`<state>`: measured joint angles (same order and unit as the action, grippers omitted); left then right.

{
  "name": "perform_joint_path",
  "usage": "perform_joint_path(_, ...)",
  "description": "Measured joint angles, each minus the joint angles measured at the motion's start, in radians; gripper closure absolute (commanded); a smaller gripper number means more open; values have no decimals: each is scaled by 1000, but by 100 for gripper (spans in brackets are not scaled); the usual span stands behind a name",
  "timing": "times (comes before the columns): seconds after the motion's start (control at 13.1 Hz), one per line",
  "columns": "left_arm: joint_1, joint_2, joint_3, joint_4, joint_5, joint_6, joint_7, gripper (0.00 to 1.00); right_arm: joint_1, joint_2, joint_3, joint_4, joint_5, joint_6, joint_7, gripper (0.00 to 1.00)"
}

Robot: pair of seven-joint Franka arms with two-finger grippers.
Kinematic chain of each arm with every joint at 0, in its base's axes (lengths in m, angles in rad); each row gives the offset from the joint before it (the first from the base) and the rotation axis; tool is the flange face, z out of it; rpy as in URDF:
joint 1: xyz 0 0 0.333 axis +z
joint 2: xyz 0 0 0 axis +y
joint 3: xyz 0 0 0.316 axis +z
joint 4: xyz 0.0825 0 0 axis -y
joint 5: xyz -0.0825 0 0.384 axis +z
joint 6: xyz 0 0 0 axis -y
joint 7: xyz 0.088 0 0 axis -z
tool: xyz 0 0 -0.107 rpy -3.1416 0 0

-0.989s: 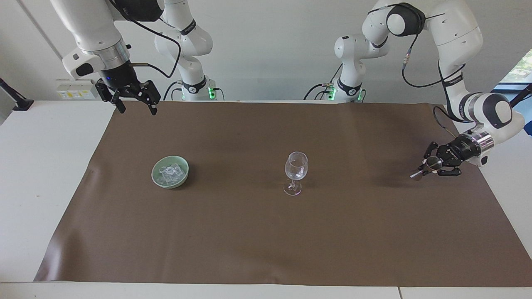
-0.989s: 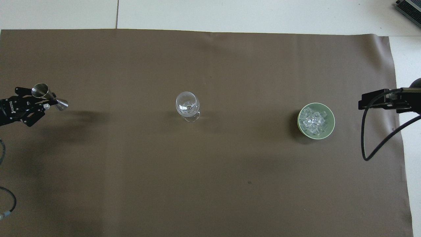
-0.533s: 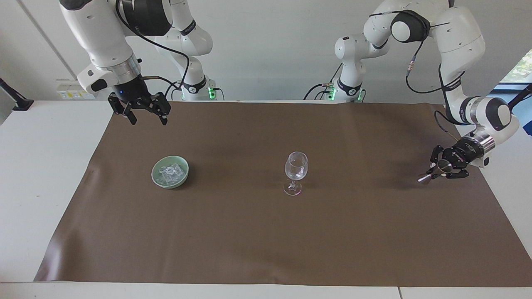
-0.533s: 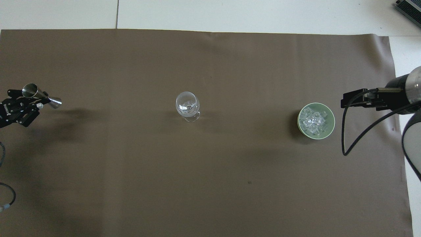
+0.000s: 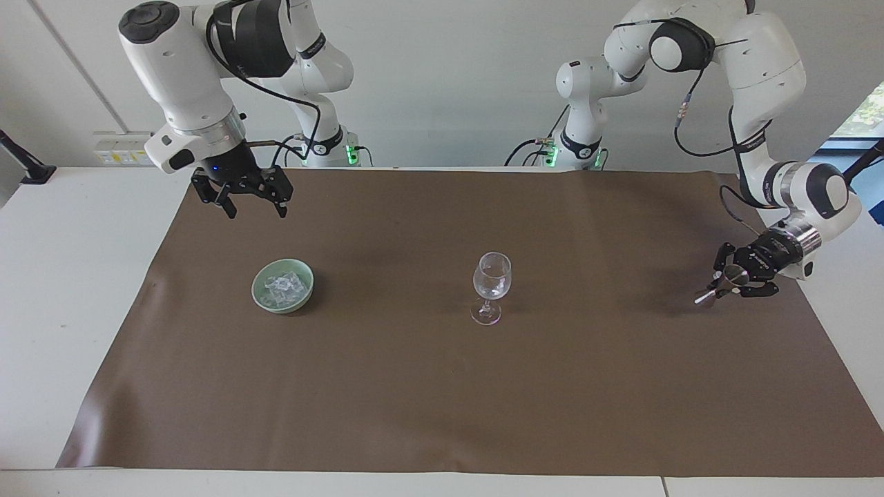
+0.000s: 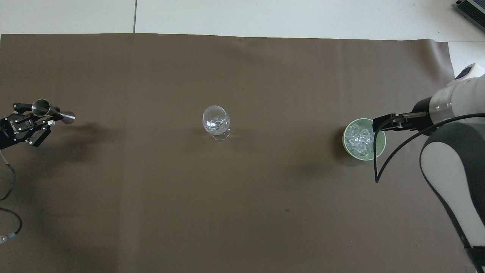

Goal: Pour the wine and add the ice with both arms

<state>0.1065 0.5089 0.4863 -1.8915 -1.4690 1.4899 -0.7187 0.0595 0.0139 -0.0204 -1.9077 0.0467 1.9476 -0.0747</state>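
Facing view: my right gripper [image 5: 252, 207], upper left, fingers spread, hangs above the mat. Ice [image 5: 283, 287] sits in the green bowl [image 5: 260, 288], left of centre.

Overhead view: my left gripper [image 6: 44, 118], left edge, clenches a steel jigger [image 6: 51, 112].

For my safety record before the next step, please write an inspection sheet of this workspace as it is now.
Surface: brown mat over a white table.
Job's things: ice in a green bowl; stemmed glass upright mid-mat.
Clutter: nothing seen.
Grippers: left pincer shut on a metal jigger, low over the mat's edge; right pincer open, raised, above the mat near the bowl.
Cables: black cable loops from the right wrist.
Surroundings: white wall, wall sockets.
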Motion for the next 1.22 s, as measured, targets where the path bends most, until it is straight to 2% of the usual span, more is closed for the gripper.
perform_joint_path(0.46, -19, 11, -1, 0, 33, 44, 41, 100, -4, 48, -3, -150, -1, 188, -94, 0)
perform_joint_path(0.84, -32, 22, -2, 0, 52, 81, 43, 100, -32, 84, -11, -219, -1, 312, -172, 0)
perform_joint_path(1.22, -34, 42, -2, -1, 60, 103, 44, 100, -39, 112, -13, -239, -1, 362, -172, 0)
